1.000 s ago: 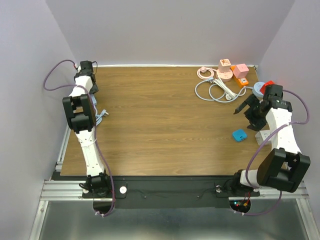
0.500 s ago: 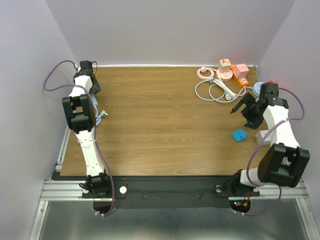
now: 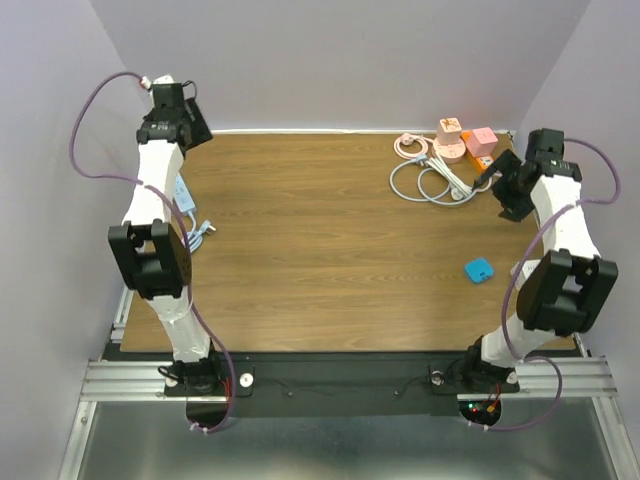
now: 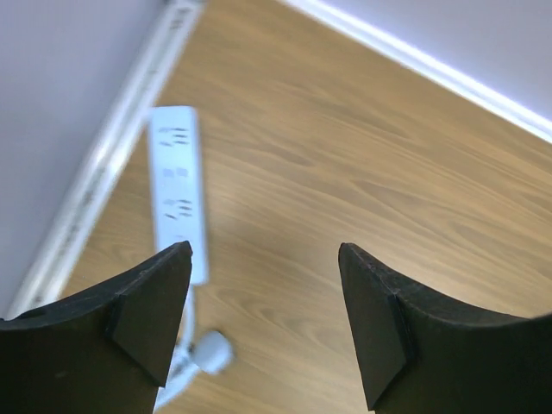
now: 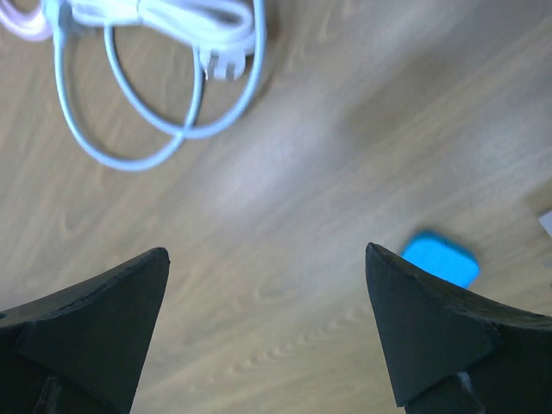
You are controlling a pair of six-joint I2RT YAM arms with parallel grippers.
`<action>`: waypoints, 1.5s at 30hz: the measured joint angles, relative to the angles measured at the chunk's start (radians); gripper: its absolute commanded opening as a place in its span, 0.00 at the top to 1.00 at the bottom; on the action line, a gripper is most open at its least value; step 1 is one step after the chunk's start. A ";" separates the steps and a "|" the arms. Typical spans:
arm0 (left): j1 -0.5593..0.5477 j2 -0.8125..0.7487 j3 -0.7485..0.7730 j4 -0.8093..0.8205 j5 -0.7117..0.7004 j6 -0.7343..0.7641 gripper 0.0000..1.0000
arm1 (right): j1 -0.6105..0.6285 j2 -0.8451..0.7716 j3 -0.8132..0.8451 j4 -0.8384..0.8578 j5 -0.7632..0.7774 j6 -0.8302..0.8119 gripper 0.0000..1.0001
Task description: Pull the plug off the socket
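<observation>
Nearest us, the blue block [image 3: 480, 269] lies alone on the table [image 3: 320, 230]. The right gripper [image 5: 266, 252] hangs spread wide and empty above the coiled white cable [image 3: 430, 180]. The left gripper [image 4: 265, 248], jaws apart too, hovers over the white power strip [image 4: 177, 185]. Far right, the plug [image 3: 449, 127] looks seated in the pink socket [image 3: 451, 152]. Best to drop straight down, pinch the plug's body and pull straight up.

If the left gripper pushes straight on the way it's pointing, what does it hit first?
Probably bare tabletop: only wood shows between the open left gripper's fingertips. The white power strip lies left of that line, though depth is unclear.
</observation>
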 measured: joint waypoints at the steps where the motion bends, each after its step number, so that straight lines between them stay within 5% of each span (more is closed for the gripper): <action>1: -0.039 -0.058 -0.033 0.010 0.019 -0.001 0.20 | 0.000 0.025 0.019 0.010 0.013 0.007 0.00; 10: -0.502 -0.428 -0.509 0.147 0.275 -0.070 0.20 | 0.000 0.410 0.391 0.039 0.119 0.135 0.01; 16: -0.518 -0.621 -0.816 0.177 0.312 -0.180 0.20 | 0.000 0.617 0.534 0.044 0.130 0.181 0.06; 26: -0.544 -0.761 -0.887 0.209 0.322 -0.232 0.20 | 0.000 0.760 0.644 0.045 0.161 0.224 0.15; 35: -0.544 -0.727 -0.887 0.196 0.320 -0.231 0.20 | 0.000 0.813 0.653 0.046 0.159 0.230 0.39; 40: -0.544 -0.720 -0.887 0.193 0.321 -0.231 0.20 | -0.001 0.818 0.653 0.043 0.151 0.229 0.96; 45: -0.544 -0.720 -0.887 0.192 0.323 -0.230 0.20 | 0.000 0.816 0.653 0.046 0.133 0.226 0.99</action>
